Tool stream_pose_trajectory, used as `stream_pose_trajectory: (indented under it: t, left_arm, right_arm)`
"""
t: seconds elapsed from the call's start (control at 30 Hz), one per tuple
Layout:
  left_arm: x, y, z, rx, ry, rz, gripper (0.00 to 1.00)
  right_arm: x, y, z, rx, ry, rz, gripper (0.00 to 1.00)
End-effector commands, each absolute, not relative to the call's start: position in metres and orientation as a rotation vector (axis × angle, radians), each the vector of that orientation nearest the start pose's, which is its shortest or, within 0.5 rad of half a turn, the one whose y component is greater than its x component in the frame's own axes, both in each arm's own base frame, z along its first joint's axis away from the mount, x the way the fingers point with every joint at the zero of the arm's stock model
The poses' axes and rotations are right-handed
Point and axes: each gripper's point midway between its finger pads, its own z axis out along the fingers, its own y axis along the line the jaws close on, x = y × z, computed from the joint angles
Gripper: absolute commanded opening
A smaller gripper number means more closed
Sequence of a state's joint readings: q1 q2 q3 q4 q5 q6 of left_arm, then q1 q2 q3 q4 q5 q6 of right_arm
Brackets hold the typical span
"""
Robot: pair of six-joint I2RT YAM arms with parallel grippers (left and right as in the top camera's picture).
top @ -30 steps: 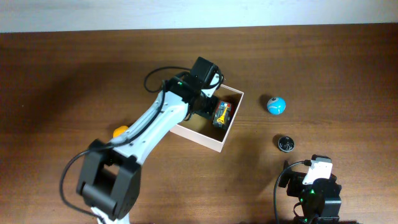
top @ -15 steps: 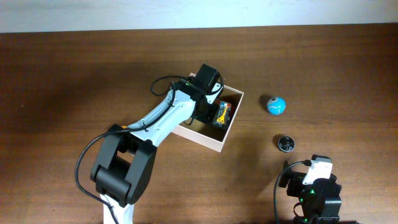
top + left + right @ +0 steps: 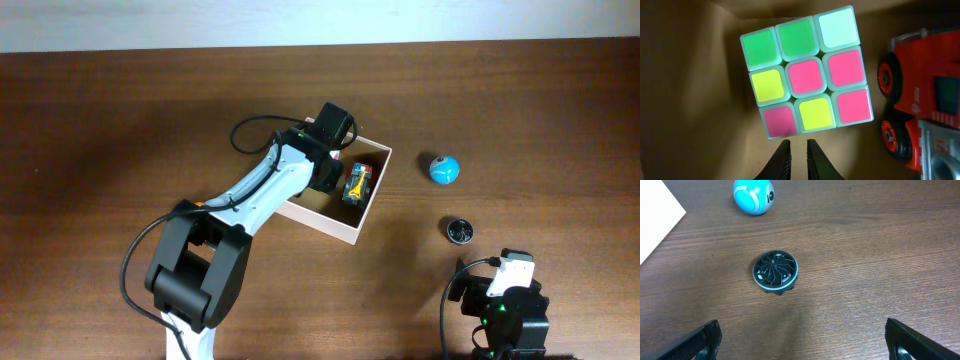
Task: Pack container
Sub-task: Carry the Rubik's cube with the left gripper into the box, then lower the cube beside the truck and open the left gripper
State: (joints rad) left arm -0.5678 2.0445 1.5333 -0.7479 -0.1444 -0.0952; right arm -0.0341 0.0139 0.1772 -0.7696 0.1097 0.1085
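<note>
The container point(image 3: 338, 229), a white box with a tan inside, sits mid-table. My left wrist point(image 3: 322, 150) reaches down into it. In the left wrist view my left gripper point(image 3: 798, 150) is slightly open and empty, just short of a colourful puzzle cube point(image 3: 807, 75) that lies on the container floor point(image 3: 695, 105). A red toy truck point(image 3: 925, 100) lies beside the cube, and from overhead the truck point(image 3: 357, 183) shows by the right wall. My right gripper point(image 3: 802, 337) is open wide above bare table, near a black finned disc point(image 3: 775, 272).
A blue ball point(image 3: 445, 168) lies right of the container, and the black disc point(image 3: 459, 230) sits below it. The right arm point(image 3: 505, 305) rests at the table's front right. In the right wrist view the ball point(image 3: 753, 196) and a container corner point(image 3: 655, 215) show.
The left arm's lower links have swung to the right while its wrist stayed over the container. The gripper remains slightly open. The right arm has not moved.
</note>
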Motion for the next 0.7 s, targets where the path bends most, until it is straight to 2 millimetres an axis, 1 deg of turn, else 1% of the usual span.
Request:
stream_pose_trajectory:
  t: [0.0,0.13,0.17,0.23,0.33,0.5,0.6,0.67]
  left_arm:
    - [0.384,-0.245,0.044,0.651,2.776,-0.120,0.14]
    - [0.363,-0.274,0.045,0.719,2.802,-0.336,0.14]
    - [0.360,-0.280,0.046,0.732,2.802,-0.374,0.15]
    - [0.357,-0.285,0.047,0.747,2.796,-0.394,0.15]
    - [0.365,-0.284,0.048,0.737,2.765,-0.350,0.15]
    - [0.391,-0.281,0.053,0.691,2.673,-0.248,0.15]
    - [0.398,-0.281,0.056,0.678,2.645,-0.231,0.15]
    - [0.403,-0.275,0.056,0.661,2.634,-0.178,0.15]
  right_arm:
    - [0.188,-0.026,0.074,0.227,2.161,-0.077,0.99]
    - [0.188,-0.026,0.074,0.227,2.162,-0.077,0.99]
    - [0.188,-0.026,0.074,0.227,2.162,-0.077,0.99]
    - [0.188,-0.026,0.074,0.227,2.162,-0.077,0.99]
    - [0.188,-0.026,0.074,0.227,2.162,-0.077,0.99]
    - [0.188,-0.026,0.074,0.227,2.162,-0.077,0.99]
    - [0.188,-0.026,0.074,0.227,2.162,-0.077,0.99]
    - [0.188,-0.026,0.074,0.227,2.162,-0.077,0.99]
